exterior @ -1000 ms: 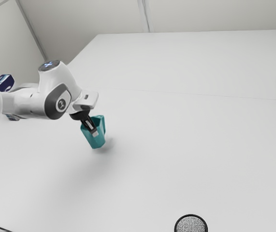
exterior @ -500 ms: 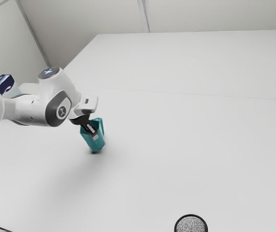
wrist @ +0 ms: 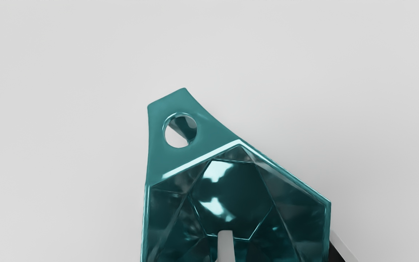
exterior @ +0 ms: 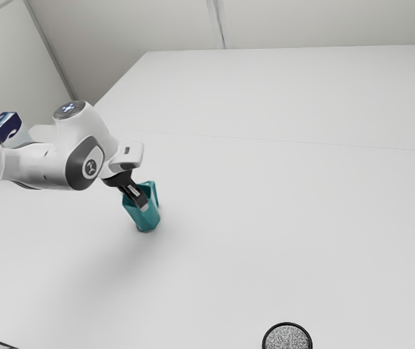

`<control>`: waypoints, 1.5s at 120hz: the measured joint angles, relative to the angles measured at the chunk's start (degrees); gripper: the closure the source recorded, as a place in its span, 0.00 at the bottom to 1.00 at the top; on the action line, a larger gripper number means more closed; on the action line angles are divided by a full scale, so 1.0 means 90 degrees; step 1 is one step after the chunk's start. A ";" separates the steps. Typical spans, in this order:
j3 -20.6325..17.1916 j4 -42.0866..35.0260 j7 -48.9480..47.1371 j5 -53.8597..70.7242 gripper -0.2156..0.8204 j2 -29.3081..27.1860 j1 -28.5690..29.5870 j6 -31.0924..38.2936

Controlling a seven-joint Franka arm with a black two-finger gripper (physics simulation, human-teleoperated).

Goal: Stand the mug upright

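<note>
The teal faceted mug (exterior: 146, 219) is at the table's left-centre in the exterior view, mouth up and base down at the tabletop; whether a slight lean remains I cannot tell. My gripper (exterior: 143, 205) reaches down at a slant into its mouth. In the wrist view the mug (wrist: 180, 160) shows its opening, inner floor and pierced handle. My gripper (wrist: 284, 245) straddles the mug's wall there, fingers apart: a pale fingertip (wrist: 226, 245) inside, the other outside, partly hidden by the wall. A gap shows between the inner fingertip and the rim.
A round, speckled object with a black rim (exterior: 287, 337) lies at the exterior view's bottom edge. A dark blue box (exterior: 3, 126) stands behind the arm at the far left. The white table (exterior: 265, 218) extends around the mug.
Over the last second the mug has come down to the tabletop and straightened. Since half a second ago my hand has shifted slightly toward the exterior view's left, while the mug moved slightly right.
</note>
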 joint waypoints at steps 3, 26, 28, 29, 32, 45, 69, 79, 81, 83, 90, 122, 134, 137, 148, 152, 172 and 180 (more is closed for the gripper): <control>-0.0008 0.0000 -0.0007 -0.0001 0.59 -0.0001 -0.0008 0.0001; -0.0083 0.0004 -0.0053 -0.0031 0.46 -0.0014 -0.0044 0.0004; -0.0090 0.0004 -0.0057 -0.0036 0.45 -0.0017 -0.0046 0.0003; -0.0092 0.0005 -0.0058 -0.0038 0.44 -0.0019 -0.0048 0.0003; -0.0102 0.0007 -0.0063 -0.0045 0.43 -0.0024 -0.0051 0.0000; -0.0116 0.0014 -0.0086 -0.0062 0.38 -0.0109 -0.0068 -0.0028; -0.0170 0.0055 -0.0122 -0.0076 0.33 -0.0446 -0.0031 -0.0164; -0.0225 0.0189 -0.0143 -0.0078 0.32 -0.0525 -0.0035 -0.0253; -0.0230 0.0239 -0.0147 -0.0079 0.32 -0.0529 -0.0037 -0.0282; -0.0234 0.0298 -0.0152 -0.0080 0.32 -0.0530 -0.0038 -0.0320; -0.0242 0.0549 -0.0174 -0.0089 0.30 -0.0520 -0.0036 -0.0483; -0.0224 0.2793 -0.0462 -0.0382 0.23 0.0206 0.0002 -0.2403; -0.0209 0.3636 -0.0679 -0.0424 0.22 0.0592 0.0010 -0.3305; -0.0207 0.3847 -0.0740 -0.0419 0.22 0.0692 0.0005 -0.3515; -0.0212 0.4706 -0.0994 -0.0291 0.22 0.1056 -0.0115 -0.4283; -0.0237 0.4979 -0.1085 -0.0177 0.22 0.1189 -0.0189 -0.4538; -0.0274 0.5364 -0.1467 0.0022 0.21 0.1451 -0.0263 -0.5317; -0.0276 0.5382 -0.1592 0.0038 0.21 0.1468 -0.0259 -0.5482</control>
